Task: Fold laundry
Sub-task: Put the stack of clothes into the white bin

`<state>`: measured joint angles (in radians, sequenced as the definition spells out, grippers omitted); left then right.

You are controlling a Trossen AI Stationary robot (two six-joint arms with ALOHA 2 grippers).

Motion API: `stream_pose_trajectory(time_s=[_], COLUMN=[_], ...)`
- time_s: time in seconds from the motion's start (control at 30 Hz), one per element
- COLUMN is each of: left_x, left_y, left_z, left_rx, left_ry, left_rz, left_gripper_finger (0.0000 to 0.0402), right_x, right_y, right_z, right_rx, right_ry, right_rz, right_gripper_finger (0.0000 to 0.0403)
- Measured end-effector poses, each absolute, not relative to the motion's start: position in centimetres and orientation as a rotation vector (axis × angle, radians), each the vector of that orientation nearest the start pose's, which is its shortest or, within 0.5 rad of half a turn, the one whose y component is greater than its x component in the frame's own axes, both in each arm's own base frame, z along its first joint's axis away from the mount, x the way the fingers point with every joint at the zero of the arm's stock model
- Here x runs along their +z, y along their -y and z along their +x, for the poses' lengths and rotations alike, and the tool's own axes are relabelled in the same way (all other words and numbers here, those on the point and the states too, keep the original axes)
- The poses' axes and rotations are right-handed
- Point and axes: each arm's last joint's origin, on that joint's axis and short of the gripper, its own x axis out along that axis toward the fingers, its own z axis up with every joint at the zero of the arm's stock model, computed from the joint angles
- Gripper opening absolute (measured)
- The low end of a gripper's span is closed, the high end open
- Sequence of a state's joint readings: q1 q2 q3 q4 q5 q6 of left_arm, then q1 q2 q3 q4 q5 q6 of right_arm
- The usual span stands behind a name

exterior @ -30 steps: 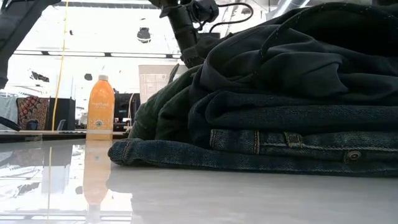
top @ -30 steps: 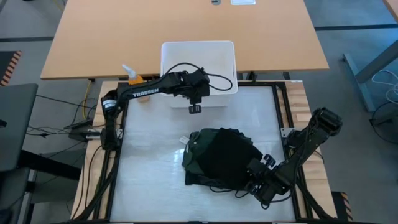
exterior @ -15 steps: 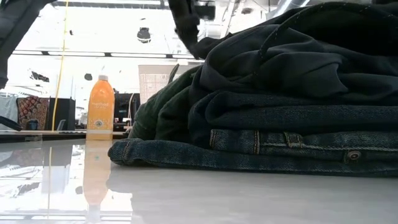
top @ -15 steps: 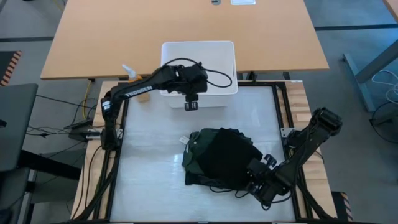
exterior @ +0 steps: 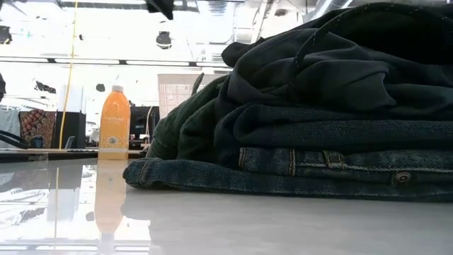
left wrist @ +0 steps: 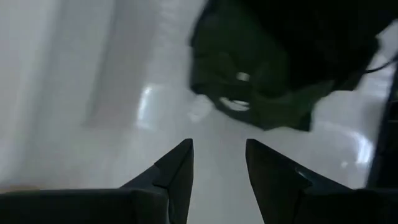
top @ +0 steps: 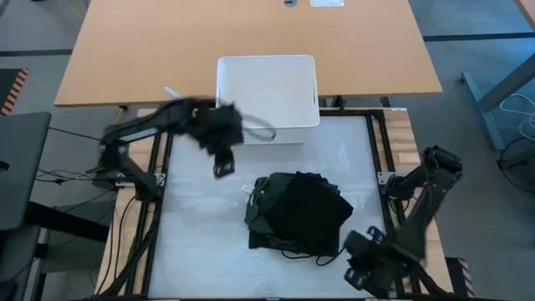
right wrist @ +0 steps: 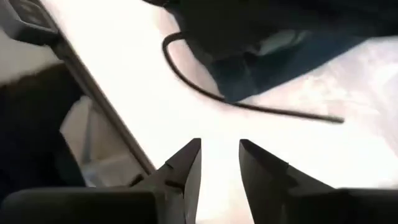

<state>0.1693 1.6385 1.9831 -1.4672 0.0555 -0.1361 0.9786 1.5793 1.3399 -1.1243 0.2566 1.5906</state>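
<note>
Left gripper (left wrist: 219,163): fingers (left wrist: 177,165) standing apart with a clear gap, holding nothing, hovering over bare white surface (top: 201,226) just left of the laundry (top: 297,213). In the high view this gripper (top: 222,165) is sitting near the front left corner of the white bin (top: 267,88).

Right gripper (right wrist: 219,163): fingers (right wrist: 186,165) likewise parted and empty, hanging at the near right edge of the surface (right wrist: 186,106), close to the pile's denim corner and a dark drawstring (right wrist: 249,106).

The laundry (exterior: 318,106) is lying as a stacked pile at mid-surface, jeans lowest, green shirt at left. An orange bottle (exterior: 114,119) is standing far left.
</note>
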Motion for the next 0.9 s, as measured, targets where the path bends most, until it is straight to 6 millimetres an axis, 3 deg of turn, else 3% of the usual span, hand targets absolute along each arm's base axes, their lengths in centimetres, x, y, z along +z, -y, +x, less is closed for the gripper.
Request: stream_pose_trajectory(time_s=[0.1,0.27,0.4,0.53,0.63,0.9], left_x=[40.0,33.6,28.2,22.3,19.2,15.4], left_y=[-1.5,3.9,6.4,6.8,6.6,6.2], left_z=[26.4,23.3,22.3,21.1,20.3,20.4], left_rx=[0.181,0.108,-0.016,-0.008,0.04,0.215], left_ry=[-1.026,-0.736,-0.433,-0.436,-0.486,-0.543], left_rz=[-0.327,-0.604,-0.841,-0.99,-1.014,-1.047], left_gripper_finger=[0.0134,0.0133,0.0133,0.0143,0.0159,0.0213], right_x=[27.4,24.9,22.9,21.1,19.9,15.3], right_y=[-24.3,-24.1,-23.4,-22.0,-20.8,-18.4], right_z=[14.7,11.1,10.5,11.3,10.9,10.1], right_rx=[-0.467,-0.594,-0.573,-0.627,-0.656,-0.567], right_ry=[-1.088,-0.905,-0.875,-0.848,-0.857,-0.785], right_rz=[0.624,0.8,0.862,0.868,0.869,1.017], right_gripper_finger=[0.0134,0.0134,0.0139,0.0165,0.0196,0.0258])
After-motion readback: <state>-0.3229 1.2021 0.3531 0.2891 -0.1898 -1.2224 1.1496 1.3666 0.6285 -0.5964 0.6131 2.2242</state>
